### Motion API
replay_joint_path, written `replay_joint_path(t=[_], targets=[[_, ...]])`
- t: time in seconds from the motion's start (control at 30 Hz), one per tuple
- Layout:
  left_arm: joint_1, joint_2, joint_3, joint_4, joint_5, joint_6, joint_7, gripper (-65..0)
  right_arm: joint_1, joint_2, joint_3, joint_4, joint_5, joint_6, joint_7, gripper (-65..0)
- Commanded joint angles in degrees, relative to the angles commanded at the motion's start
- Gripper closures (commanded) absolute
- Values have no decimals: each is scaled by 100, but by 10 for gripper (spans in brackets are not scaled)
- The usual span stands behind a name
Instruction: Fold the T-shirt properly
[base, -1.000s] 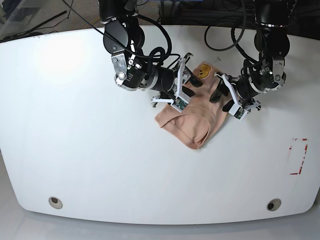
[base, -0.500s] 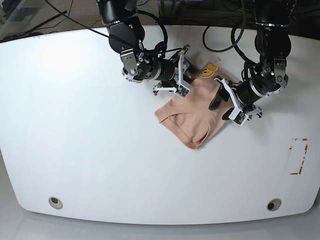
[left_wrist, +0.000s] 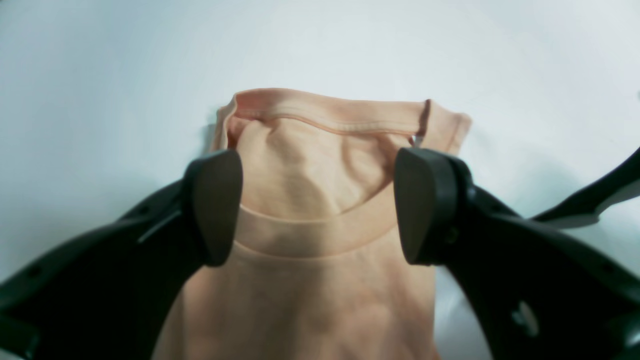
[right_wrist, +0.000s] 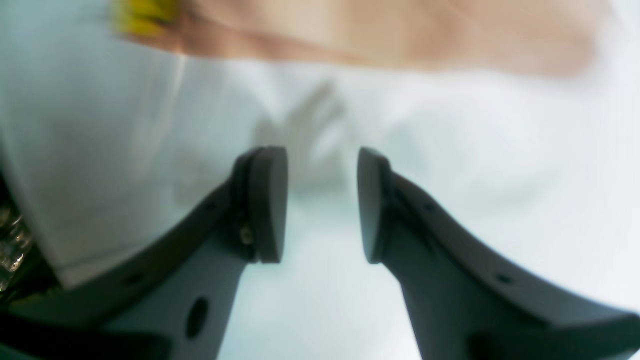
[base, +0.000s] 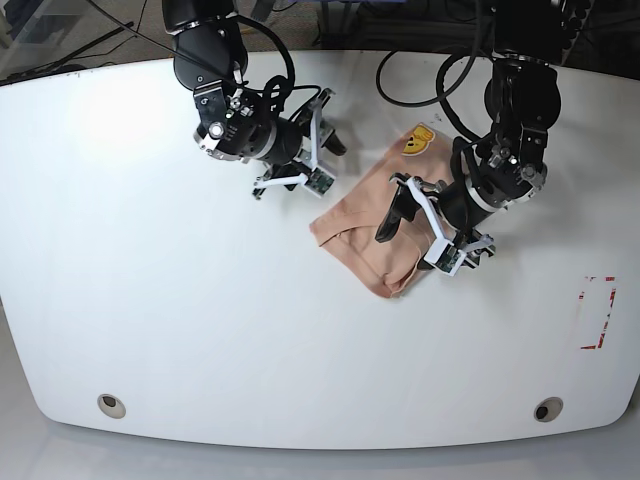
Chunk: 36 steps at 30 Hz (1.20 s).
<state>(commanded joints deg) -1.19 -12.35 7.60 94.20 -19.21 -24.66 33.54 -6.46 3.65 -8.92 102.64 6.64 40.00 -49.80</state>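
Peach T-shirt (base: 375, 235) lies folded directly under the left hand (base: 407, 218) (spread wide, empty), while the right hand (base: 322, 135), part-open and empty, sits beside the shirt.

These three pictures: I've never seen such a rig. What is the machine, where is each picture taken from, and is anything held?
It is a two-armed robot working on a white table. The base view looks down from above; the other two come from cameras on each wrist, looking past the fingers. A folded peach T-shirt with a yellow patch lies in the middle. The left end effector hangs open over the shirt's collar, gripping nothing. The right end effector is also open, over bare table beside the shirt. Nothing is held.
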Motion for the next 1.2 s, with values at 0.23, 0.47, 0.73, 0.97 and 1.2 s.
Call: replay_joint_path(t=[0.23,0.47,0.73,0.97,1.2], targets=[[-176,-35,246,-1231,721,-158,0,-460,0,0,255,44,0,0,0,-216],[-220,-176,-624,-2048,1547,-185,-176,-460,-9,0,264,448,0,0,0,-216],[-220,-1099,-2048,-2919,1600,-185,-237,-458,26,0,264,633,0,0,9,-216],[-202,-2163,-2681,-4062,1591,-475,-1029,-458,-9,0,255,809,0,0,9,-216],[-202,-3007,-3314,-5055,1591,-1099,-1723,-458,-18,26,255,853,0,0,9,-216]])
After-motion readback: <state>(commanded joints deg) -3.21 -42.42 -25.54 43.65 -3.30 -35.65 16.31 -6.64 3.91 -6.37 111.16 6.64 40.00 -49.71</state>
